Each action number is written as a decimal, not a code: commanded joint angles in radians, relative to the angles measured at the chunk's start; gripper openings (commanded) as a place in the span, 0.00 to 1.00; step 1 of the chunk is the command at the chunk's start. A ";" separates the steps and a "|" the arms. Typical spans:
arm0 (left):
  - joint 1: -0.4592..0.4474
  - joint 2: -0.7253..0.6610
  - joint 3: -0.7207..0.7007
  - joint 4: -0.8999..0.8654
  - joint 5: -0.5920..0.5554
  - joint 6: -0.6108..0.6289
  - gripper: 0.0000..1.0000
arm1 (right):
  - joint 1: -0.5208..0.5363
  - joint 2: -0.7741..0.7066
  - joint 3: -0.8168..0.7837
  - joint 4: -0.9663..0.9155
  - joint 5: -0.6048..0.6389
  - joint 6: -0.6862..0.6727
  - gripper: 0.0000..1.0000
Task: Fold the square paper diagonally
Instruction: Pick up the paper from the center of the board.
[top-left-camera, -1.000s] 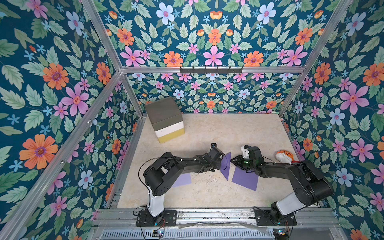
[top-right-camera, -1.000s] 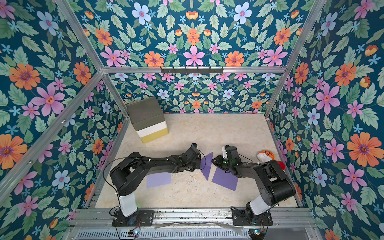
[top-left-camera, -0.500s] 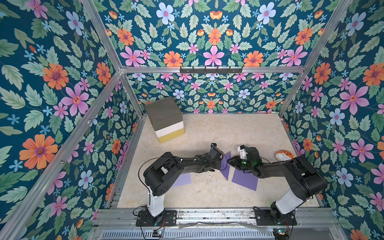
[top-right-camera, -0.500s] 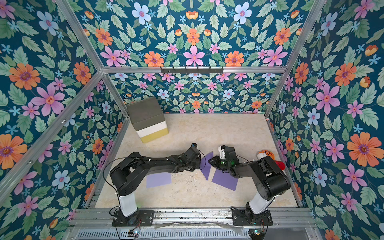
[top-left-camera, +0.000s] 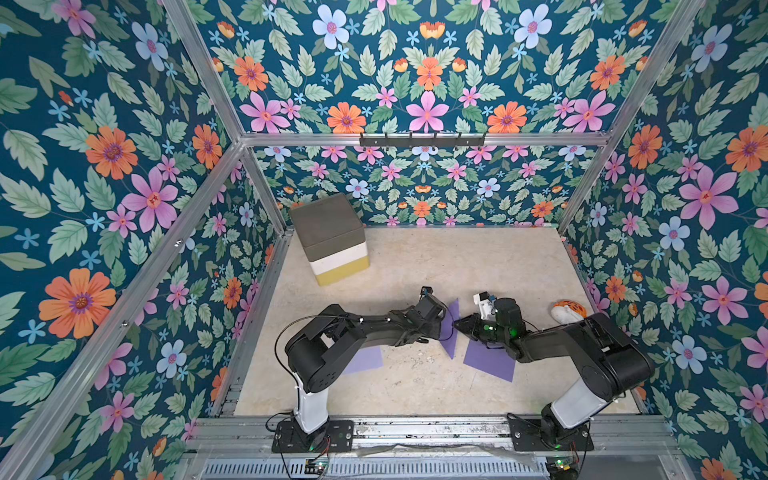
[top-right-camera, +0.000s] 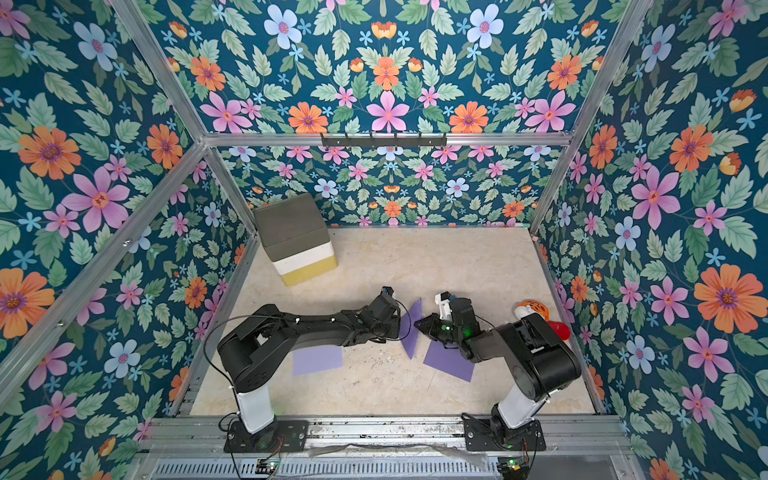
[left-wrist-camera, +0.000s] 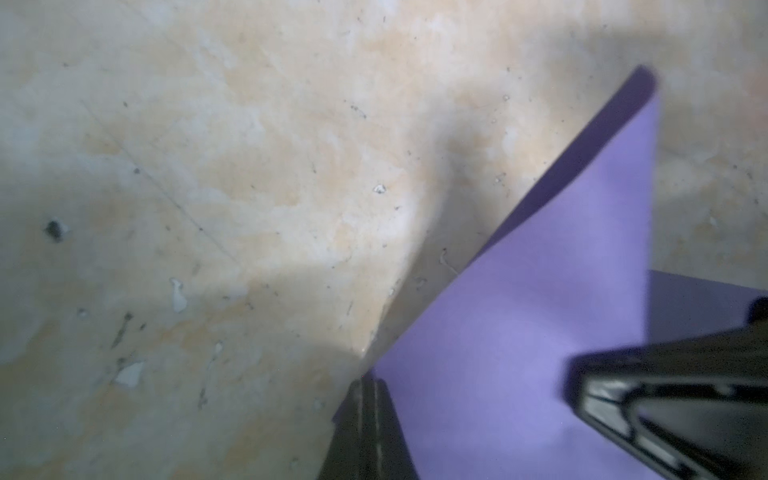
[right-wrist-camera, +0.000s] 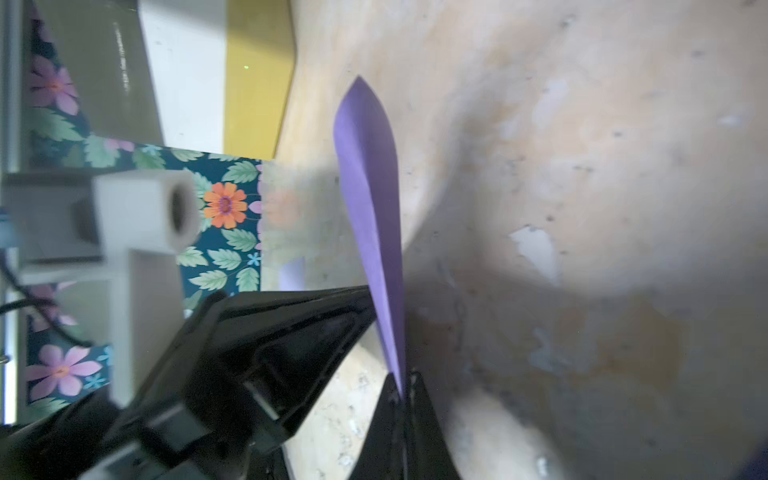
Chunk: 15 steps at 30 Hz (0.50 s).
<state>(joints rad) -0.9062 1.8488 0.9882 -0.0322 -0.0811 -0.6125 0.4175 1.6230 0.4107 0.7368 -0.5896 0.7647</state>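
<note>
Three thin, matte purple paper squares are in the workspace, and only one is off the scuffed, beige, stone-patterned tabletop (top-left-camera: 457, 257). This held sheet (top-left-camera: 455, 311) stands on edge near the middle, between the two arms, bowed into a narrow leaf shape with pointed ends. The left gripper (top-left-camera: 446, 330) is pinched tight on one side of it, and the right gripper (top-left-camera: 457, 325) is clamped on it from the opposite side, their black tapered tips nearly touching. The left flat sheet (top-left-camera: 363, 360) lies partly under the left arm, and the right flat sheet (top-left-camera: 490, 361) partly under the right arm. A boxy foam block (top-left-camera: 332, 237) in grey, white and yellow layers stands at the far left corner. The left wrist view shows the held sheet (left-wrist-camera: 540, 332) as a broad, smooth face with a darker layer behind it, and the closed fingers (left-wrist-camera: 361, 415) near one corner. The right wrist view shows it nearly edge-on. A top view shows a red piece (top-right-camera: 559, 329) beside the orange-striped toy (top-right-camera: 532, 309), which no wrist view takes in.
</note>
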 joint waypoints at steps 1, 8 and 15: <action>0.026 -0.065 0.002 -0.312 -0.118 0.031 0.03 | -0.001 -0.029 -0.010 0.093 0.065 0.052 0.00; 0.159 -0.361 -0.048 -0.192 -0.104 -0.013 0.30 | -0.001 0.056 0.035 0.365 0.256 0.327 0.00; 0.159 -0.511 -0.160 -0.046 -0.116 -0.120 0.28 | 0.000 0.221 0.196 0.448 0.566 0.517 0.00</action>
<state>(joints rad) -0.7498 1.3735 0.8677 -0.1596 -0.1722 -0.6624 0.4160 1.8214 0.5606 1.1107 -0.2123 1.1790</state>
